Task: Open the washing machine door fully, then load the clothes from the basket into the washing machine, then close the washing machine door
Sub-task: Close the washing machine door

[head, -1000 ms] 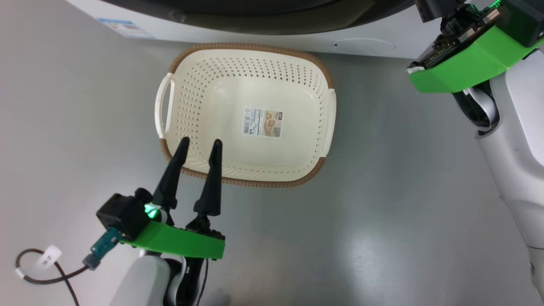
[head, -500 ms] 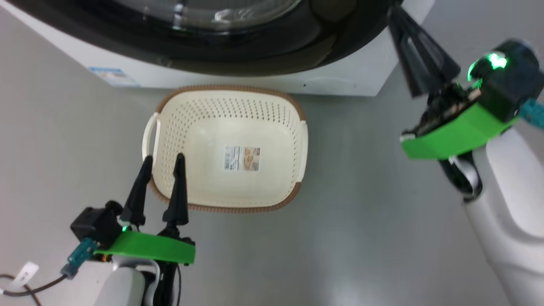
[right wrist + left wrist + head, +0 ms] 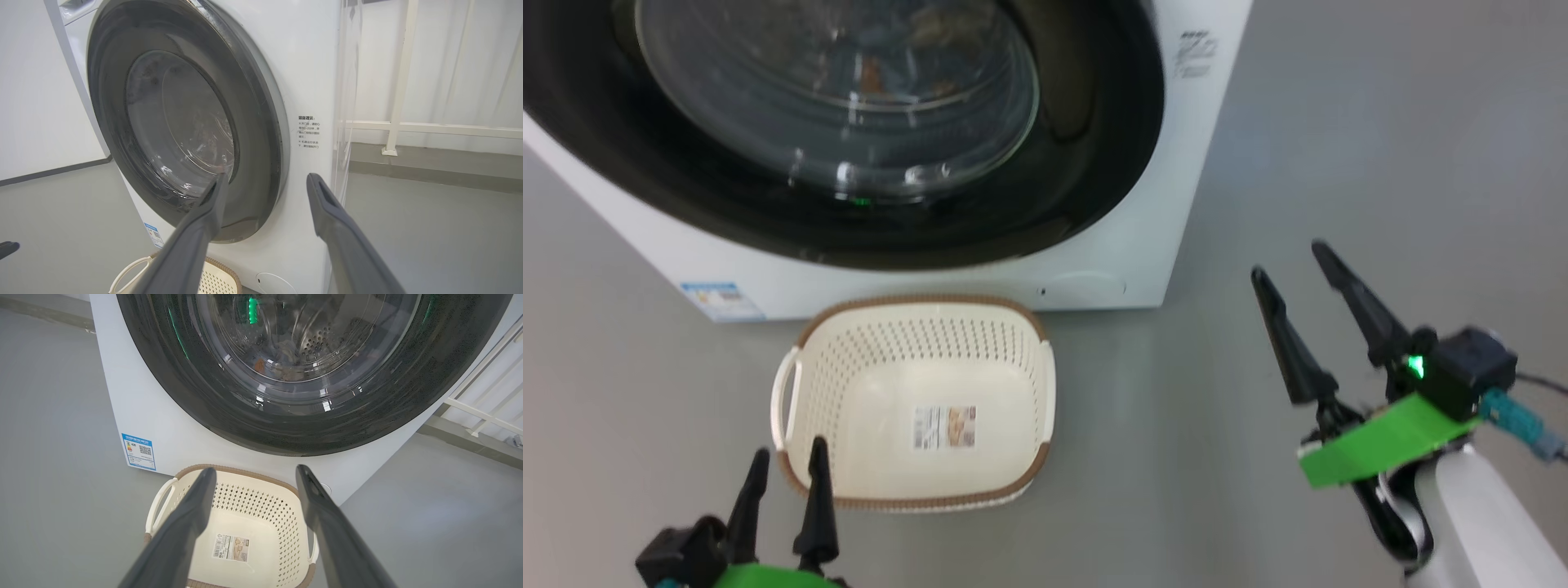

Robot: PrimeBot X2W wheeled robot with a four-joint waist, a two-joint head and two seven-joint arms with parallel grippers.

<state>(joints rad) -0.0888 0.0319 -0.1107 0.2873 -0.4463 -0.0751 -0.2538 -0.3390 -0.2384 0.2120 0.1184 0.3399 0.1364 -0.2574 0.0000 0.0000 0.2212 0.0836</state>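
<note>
The washing machine [image 3: 1152,237] stands white at the top of the head view. Its round black door [image 3: 866,237] lies shut flush against the front. Behind the glass, faint orange and pale patches of the clothes [image 3: 874,77] [image 3: 282,361] show in the drum. The cream basket [image 3: 866,367] sits on the floor in front of the washer with just a label on its bottom. My left gripper [image 3: 786,457] [image 3: 255,470] hovers open at the basket's near left corner. To the right of the machine, my right gripper [image 3: 1288,260] [image 3: 267,177] hangs open in free air, holding nothing.
A blue label sticker [image 3: 719,298] and a round cover [image 3: 1086,286] sit low on the washer's front. A white railing [image 3: 396,81] and curtain stand behind the machine's right side. Grey floor [image 3: 1339,122] spreads to the right.
The head camera has tilted up, showing more of the door. My right gripper has opened and come away from the door's right edge, down and to the right. The left arm has shifted and risen slightly.
</note>
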